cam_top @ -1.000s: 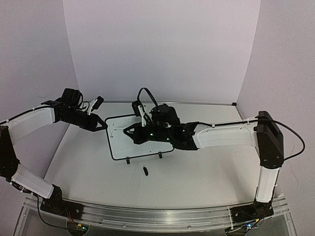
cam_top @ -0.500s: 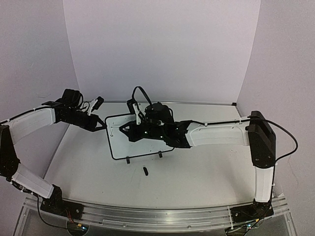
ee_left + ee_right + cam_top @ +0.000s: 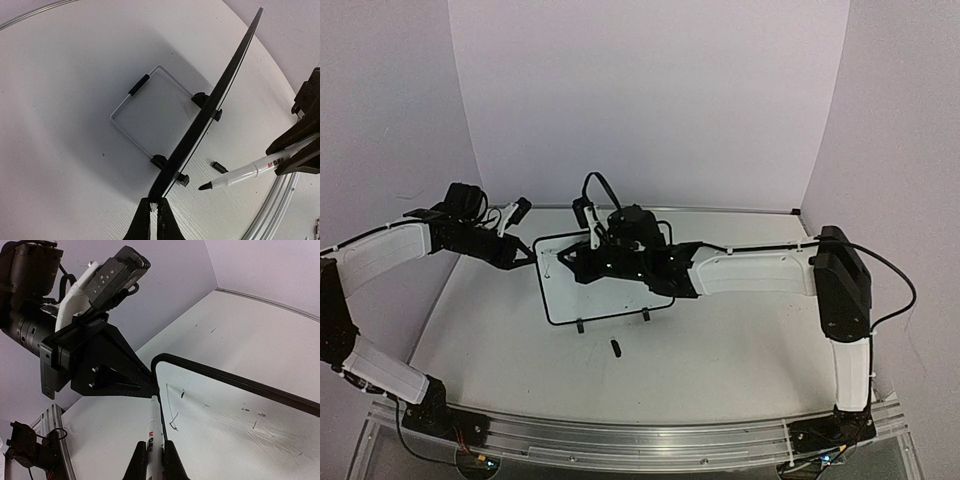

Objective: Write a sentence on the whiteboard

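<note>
The whiteboard stood tilted on its two black feet near the centre of the top view, a little left of the middle. A thin wire stand propped it from behind. Its face was nearly blank. Only a few dark strokes showed near its left edge in the right wrist view (too few to read as words).

The left pincer was clenched on the left edge of the board, and in its own view the two fingers pinched the thin black frame at the bottom of the frame.

The right pincer was closed around a white marker with a black tip. The tip pointed at the upper left part of the board. In the left wrist view the marker came in from the right, and a small gap showed between its tip and the board.

A small black piece lay on the white surface, just below the feet in the top view.
</note>
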You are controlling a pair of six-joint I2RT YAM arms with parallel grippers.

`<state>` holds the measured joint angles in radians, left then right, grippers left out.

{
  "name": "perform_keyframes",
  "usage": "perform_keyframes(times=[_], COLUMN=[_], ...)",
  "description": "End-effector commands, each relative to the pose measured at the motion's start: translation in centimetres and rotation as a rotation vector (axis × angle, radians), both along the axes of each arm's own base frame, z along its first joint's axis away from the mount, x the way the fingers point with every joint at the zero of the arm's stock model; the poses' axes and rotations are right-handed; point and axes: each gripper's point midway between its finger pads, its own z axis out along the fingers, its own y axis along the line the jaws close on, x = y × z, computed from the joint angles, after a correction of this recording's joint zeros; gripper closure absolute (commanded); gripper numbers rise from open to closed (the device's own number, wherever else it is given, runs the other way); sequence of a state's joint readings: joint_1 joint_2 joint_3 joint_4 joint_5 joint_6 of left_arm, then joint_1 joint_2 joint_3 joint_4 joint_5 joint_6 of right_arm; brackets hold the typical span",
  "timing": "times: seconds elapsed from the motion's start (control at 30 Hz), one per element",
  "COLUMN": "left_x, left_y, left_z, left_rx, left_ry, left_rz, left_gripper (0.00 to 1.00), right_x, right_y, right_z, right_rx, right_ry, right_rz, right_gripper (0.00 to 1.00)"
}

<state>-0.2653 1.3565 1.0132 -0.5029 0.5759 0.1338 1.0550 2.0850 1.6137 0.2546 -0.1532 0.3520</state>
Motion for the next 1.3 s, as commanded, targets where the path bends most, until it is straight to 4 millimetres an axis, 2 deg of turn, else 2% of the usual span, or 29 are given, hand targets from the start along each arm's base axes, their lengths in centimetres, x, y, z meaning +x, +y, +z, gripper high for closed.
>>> perform_keyframes(times=[0.0, 0.5, 0.7, 0.9, 1.1, 1.27], left_x=[-0.5, -0.8, -0.4, 0.0, 0.8, 1.4], left_y=[0.0, -0.3, 0.2, -0.3, -0.4, -0.8], left_z=[0.3, 0.5, 1.2, 2.7, 2.4, 2.9], left_rx=[0.000, -0.014, -0.007, -0.068, -0.054, -0.066], left_ry=[-0.021, -0.014, -0.032, -0.052, -0.045, -0.058], left_rz=[-0.016, -0.028, 0.009, 0.005, -0.006, -0.032], left_gripper=[1.00, 1.00, 0.80, 0.60, 0.58, 0.59], right_x=[0.5, 1.3, 0.0, -0.6, -0.7, -0.9], right_y=[0.9, 0.8, 0.4, -1.1, -3.0, -3.1], right_z=[0.9, -0.3, 1.4, 3.3, 4.4, 4.8], right_rx=[0.010, -0.022, 0.032, 0.059, 0.059, 0.063], right_ry=[-0.032, -0.027, -0.033, -0.045, -0.065, -0.072], right_rz=[-0.008, -0.049, -0.001, -0.013, -0.059, -0.051], right_gripper=[1.00, 1.00, 1.00, 1.00, 1.00, 1.00])
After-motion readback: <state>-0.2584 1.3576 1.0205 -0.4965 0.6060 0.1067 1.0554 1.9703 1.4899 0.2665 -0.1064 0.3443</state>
